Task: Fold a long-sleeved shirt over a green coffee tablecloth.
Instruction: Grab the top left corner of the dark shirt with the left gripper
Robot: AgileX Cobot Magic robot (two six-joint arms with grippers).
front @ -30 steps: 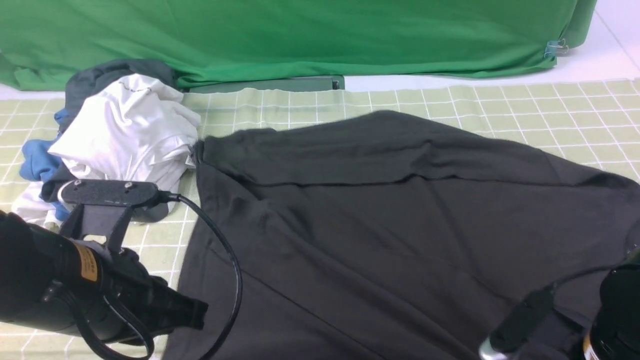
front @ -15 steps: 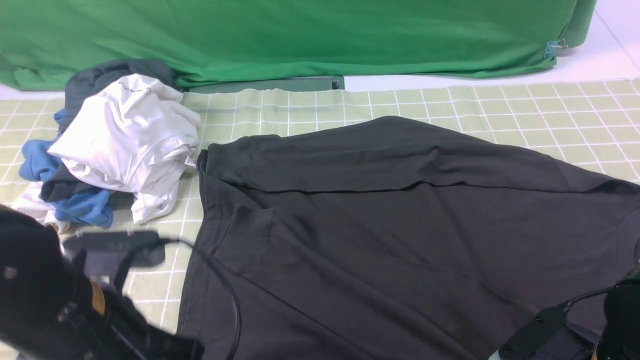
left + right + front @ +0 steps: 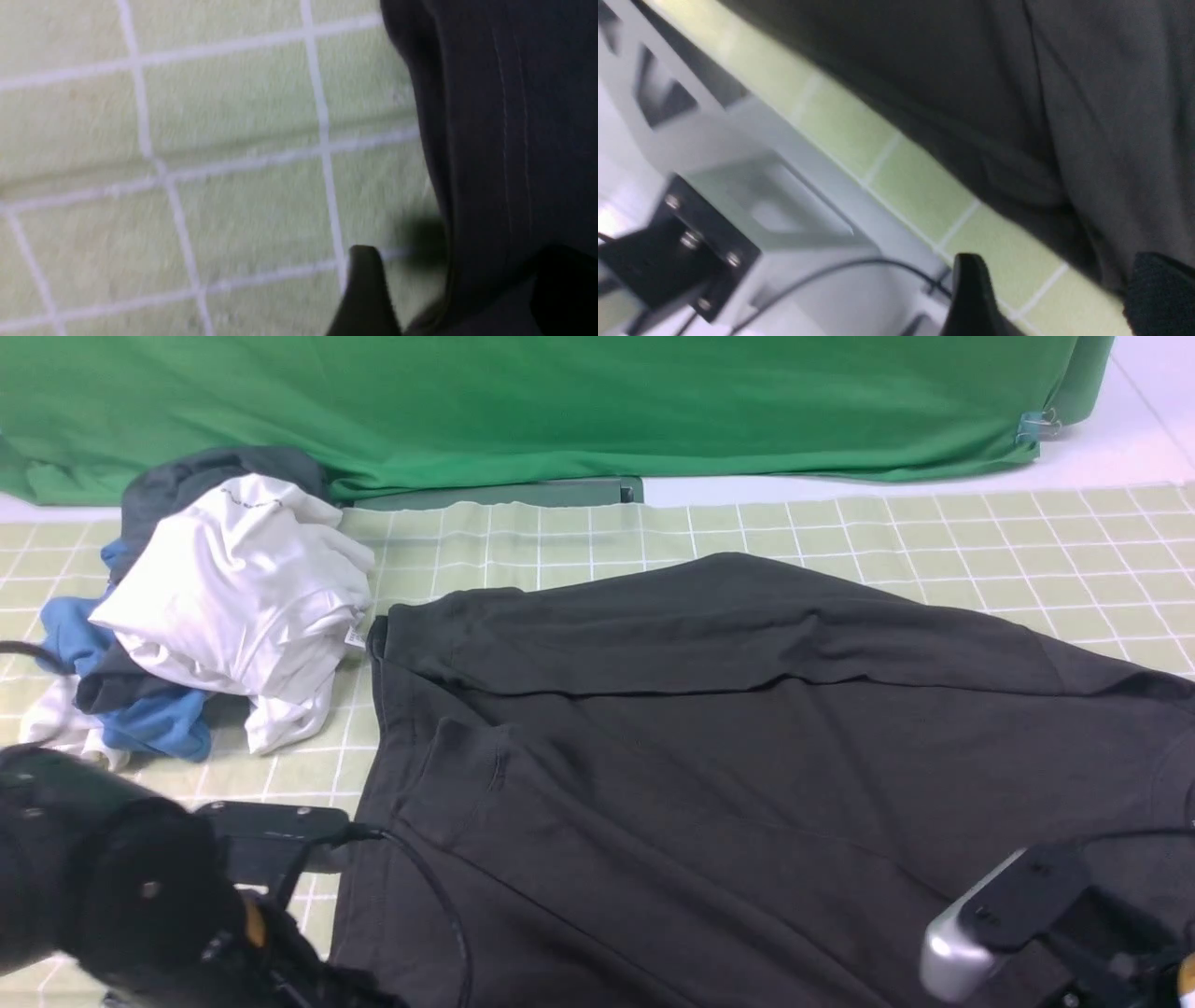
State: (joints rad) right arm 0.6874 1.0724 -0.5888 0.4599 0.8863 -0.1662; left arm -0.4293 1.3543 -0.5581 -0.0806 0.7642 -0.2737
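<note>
Black fabric fills most of my front view: the shirt [image 3: 747, 728] lies spread over the middle and right of the checked tablecloth [image 3: 934, 527], with a long fold along its far side. My left end effector [image 3: 462, 294] has its fingers spread wide, one over bare tablecloth and the other over the shirt's stitched hem (nothing pinched). My right end effector [image 3: 1064, 298] is spread too, straddling the shirt's edge near the tablecloth's border. A heap of white, blue and grey clothes [image 3: 233, 597] sits just beside the shirt's far left corner.
</note>
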